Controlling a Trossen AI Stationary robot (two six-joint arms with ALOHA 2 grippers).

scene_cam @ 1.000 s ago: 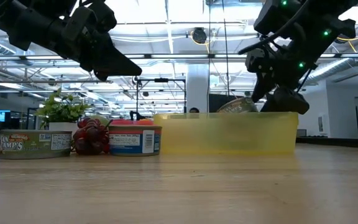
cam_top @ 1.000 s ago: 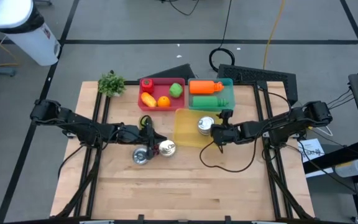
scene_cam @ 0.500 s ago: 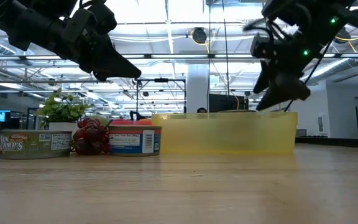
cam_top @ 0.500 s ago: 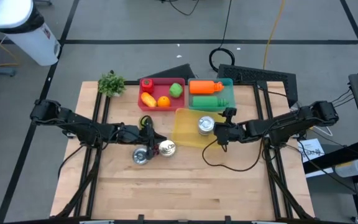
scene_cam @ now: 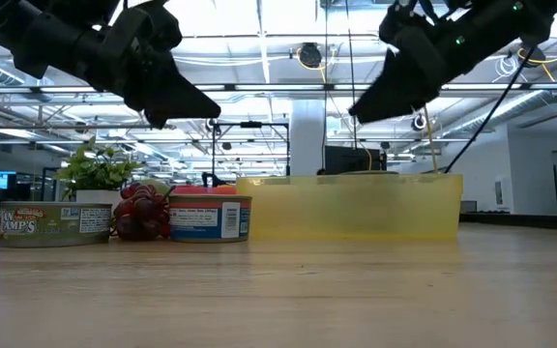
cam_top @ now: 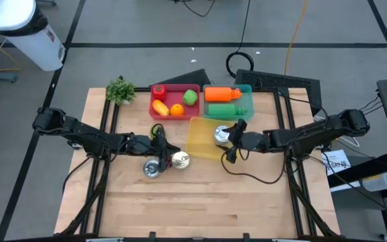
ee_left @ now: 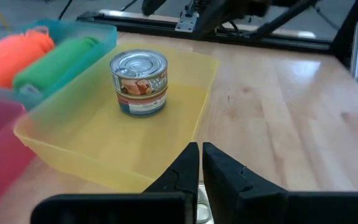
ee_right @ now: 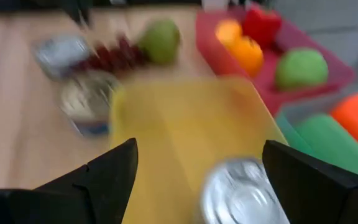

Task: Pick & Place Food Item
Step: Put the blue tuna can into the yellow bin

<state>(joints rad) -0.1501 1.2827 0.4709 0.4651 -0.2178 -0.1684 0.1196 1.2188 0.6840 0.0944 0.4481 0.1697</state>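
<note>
Two tin cans stand one on the other in the yellow tray [cam_top: 199, 144]; the left wrist view shows the cans [ee_left: 139, 82] too. My right gripper [cam_top: 231, 140] hangs open above the tray's right part, its fingers wide apart over the cans [ee_right: 241, 194]. My left gripper [cam_top: 161, 144] is shut and hovers in the air [scene_cam: 184, 99] over two more cans [cam_top: 152, 168] [cam_top: 180, 159] that stand on the table. A bunch of grapes [scene_cam: 141, 213] lies between these cans, and a green fruit [ee_right: 160, 40] beside it.
A red tray [cam_top: 175, 101] at the far side holds a red pepper, orange fruits and a green apple. Beside it a teal tray [cam_top: 249, 101] holds an orange and a green bottle. A small plant [cam_top: 120, 89] stands at the far left. Bare wood lies toward the near edge.
My right gripper has risen from the yellow tray's wall and turned its fingers toward the table's left. The can, which showed tilted above the tray's wall by that gripper, has sunk behind the wall and stands on another can in the tray.
</note>
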